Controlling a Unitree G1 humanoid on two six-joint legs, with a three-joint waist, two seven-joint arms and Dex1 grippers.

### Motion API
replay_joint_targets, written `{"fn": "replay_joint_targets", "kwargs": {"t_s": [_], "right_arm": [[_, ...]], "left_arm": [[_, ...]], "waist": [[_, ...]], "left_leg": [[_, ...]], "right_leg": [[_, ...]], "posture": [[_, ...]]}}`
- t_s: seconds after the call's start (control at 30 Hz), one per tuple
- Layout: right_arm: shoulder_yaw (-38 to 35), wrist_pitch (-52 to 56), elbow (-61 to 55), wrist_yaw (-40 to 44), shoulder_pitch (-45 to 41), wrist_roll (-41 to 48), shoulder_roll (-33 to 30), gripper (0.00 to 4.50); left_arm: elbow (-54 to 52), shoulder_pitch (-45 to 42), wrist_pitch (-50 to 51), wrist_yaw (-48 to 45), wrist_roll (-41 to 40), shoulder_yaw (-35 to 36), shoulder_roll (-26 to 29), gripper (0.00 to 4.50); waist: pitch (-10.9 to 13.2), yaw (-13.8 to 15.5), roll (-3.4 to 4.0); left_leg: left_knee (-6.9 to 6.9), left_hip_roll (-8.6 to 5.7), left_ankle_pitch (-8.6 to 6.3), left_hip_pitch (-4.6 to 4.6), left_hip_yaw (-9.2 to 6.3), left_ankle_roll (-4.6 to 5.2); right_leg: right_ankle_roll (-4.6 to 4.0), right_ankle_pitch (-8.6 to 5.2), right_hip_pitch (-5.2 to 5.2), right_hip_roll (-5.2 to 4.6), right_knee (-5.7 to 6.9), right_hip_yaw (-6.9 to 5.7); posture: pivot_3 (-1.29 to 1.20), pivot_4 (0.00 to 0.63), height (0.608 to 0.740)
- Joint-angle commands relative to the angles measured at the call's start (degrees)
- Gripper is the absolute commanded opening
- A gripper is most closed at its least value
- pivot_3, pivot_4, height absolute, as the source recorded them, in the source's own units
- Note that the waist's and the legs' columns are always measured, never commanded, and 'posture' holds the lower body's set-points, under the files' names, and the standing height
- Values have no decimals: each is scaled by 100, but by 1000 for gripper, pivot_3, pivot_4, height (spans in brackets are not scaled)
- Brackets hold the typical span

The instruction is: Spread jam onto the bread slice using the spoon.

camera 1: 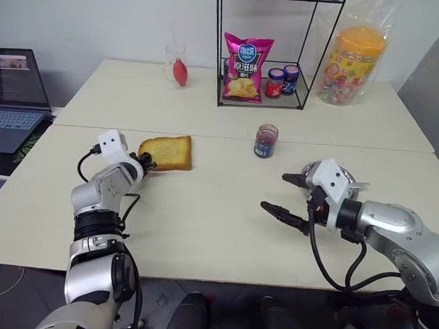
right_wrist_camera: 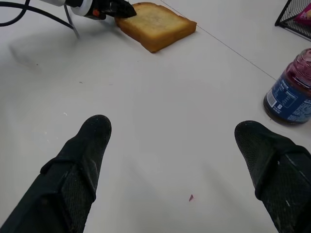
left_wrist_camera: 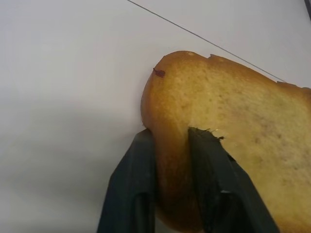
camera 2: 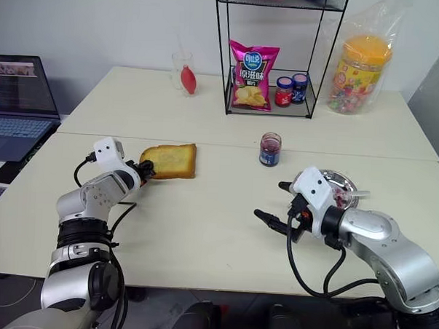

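1. Bread slice (camera 1: 167,152) on the table (camera 1: 202,229), its left corner pinched between left gripper (left_wrist_camera: 171,145) fingers.
2. Right gripper (camera 1: 284,194) spread wide, holding nothing, above bare table.
3. Jam (camera 1: 265,140) jar beyond the right gripper, well right of the bread.

The table (camera 1: 224,230) is smooth, matt cream laminate; on it the bread slice (camera 1: 167,152) looks porous and dry with a rough brown crust; right of the bread, the jam (camera 1: 266,140) sits glossy in clear glass; behind that jar, a shiny foil crisp bag (camera 1: 245,67) stands in a thin black wire rack (camera 1: 310,37).
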Motion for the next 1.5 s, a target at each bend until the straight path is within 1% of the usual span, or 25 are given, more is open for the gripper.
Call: {"fn": "replay_joint_targets", "kwargs": {"t_s": [0.03,0.1,0.33,0.47,0.5,0.57,0.6,0.67,0.77,0.87,0.9,0.97,1.07,1.13,1.23,1.37,1.5], "right_arm": [[-179,-325,-193,38,71,-184,-169,4500],[-231,-392,-212,49,160,-193,-206,4500],[-306,-579,-280,52,369,-227,-225,4500],[-416,-704,-395,156,517,-167,-278,4500],[-558,-791,-484,268,627,-77,-302,4500],[-1001,-971,-711,616,952,281,-339,4500],[-1239,-914,-820,800,1127,543,-414,4500],[-1623,-623,-952,1111,1420,1076,-644,4500],[-2005,-439,-1156,1375,1854,1455,-1007,4500],[-2190,-375,-1293,1391,2120,1614,-1187,4500],[-2198,-362,-1342,1359,2199,1618,-1211,4500],[-2166,-337,-1424,1178,2313,1536,-1178,4500],[-2102,-348,-1503,958,2431,1439,-1161,4500],[-2077,-366,-1567,899,2532,1457,-1149,4500],[-2088,-364,-1700,777,2945,1296,-1142,4500],[-2158,-487,-1817,605,3304,1186,-1027,4500],[-2184,-577,-1821,551,3383,1170,-980,4500]], "left_arm": [[-450,130,209,-635,-256,-197,94,285],[-654,213,384,-867,-361,-213,162,6],[-1008,366,687,-1325,-645,-195,246,6],[-1708,516,1133,-1995,-1119,-395,294,6],[-1991,595,1410,-2358,-1383,-496,388,6],[-2566,745,1900,-3202,-1872,-820,711,6],[-2784,805,1979,-3620,-1950,-1100,926,6],[-3055,848,1852,-4358,-1821,-1776,1357,6],[-3195,757,1541,-5475,-1564,-2743,1889,6],[-3062,597,1006,-6201,-1147,-3475,2133,6],[-2871,480,602,-6455,-823,-3822,2129,6],[-2363,208,-96,-6637,-271,-4286,1933,6],[-1707,-81,-925,-6872,246,-4607,1689,6],[-1246,-282,-1423,-6853,536,-4696,1442,6],[-342,-709,-2370,-6835,1047,-4832,1021,6],[788,-1226,-3417,-6706,1531,-4803,525,6],[1348,-1481,-3841,-6847,1740,-4746,203,6]], "waist": [[0,5,0],[0,4,0],[0,-3,0],[1,-13,0],[1,-12,0],[2,-10,-3],[2,-15,-2],[3,-18,-1],[3,-14,0],[3,-7,0],[3,-7,0],[3,2,0],[3,4,0],[3,4,-1],[5,18,-4],[7,15,-7],[8,-9,-9]], "left_leg": [[0,0,0,0,-1,0],[-1,0,0,-3,-2,0],[-3,0,0,-7,-3,-1],[-5,4,0,-7,-3,-1],[-5,4,0,-7,-3,-1],[-5,3,0,-11,-4,-1],[-6,3,-1,-12,-5,-1],[-11,3,-2,-11,-1,-3],[-12,3,-2,-3,2,-2],[-10,9,-2,3,7,-1],[-9,11,-2,3,7,0],[-8,14,-1,3,8,0],[-6,13,1,-2,8,4],[-6,11,0,-11,10,4],[-9,5,-1,-18,9,6],[-8,-2,-2,-24,8,8],[-4,-3,-3,-20,16,10]], "right_leg": [[0,0,0,0,0,-1],[0,0,0,0,-4,-1],[-3,2,-2,-2,-12,-2],[2,-1,-3,-1,-12,-2],[2,-1,-3,0,-12,-2],[2,-1,-3,0,-15,-3],[2,-2,-3,0,-18,-4],[0,-2,-4,0,-21,-2],[10,-16,2,0,-23,1],[0,-21,3,0,-18,3],[-10,-20,3,0,-19,4],[-16,-19,2,2,-19,4],[-17,-17,1,5,-20,3],[-5,-12,-3,5,-30,4],[4,-13,-7,6,-32,3],[16,-21,-8,16,-29,-3],[24,-17,-7,16,-27,3]], "posture": [[0,150,740],[0,150,740],[0,150,740],[0,150,740],[0,150,740],[0,150,740],[0,150,740],[0,150,740],[0,150,740],[0,150,740],[0,150,740],[0,150,740],[0,150,740],[0,150,740],[0,150,740],[0,150,740],[0,150,740]]}}
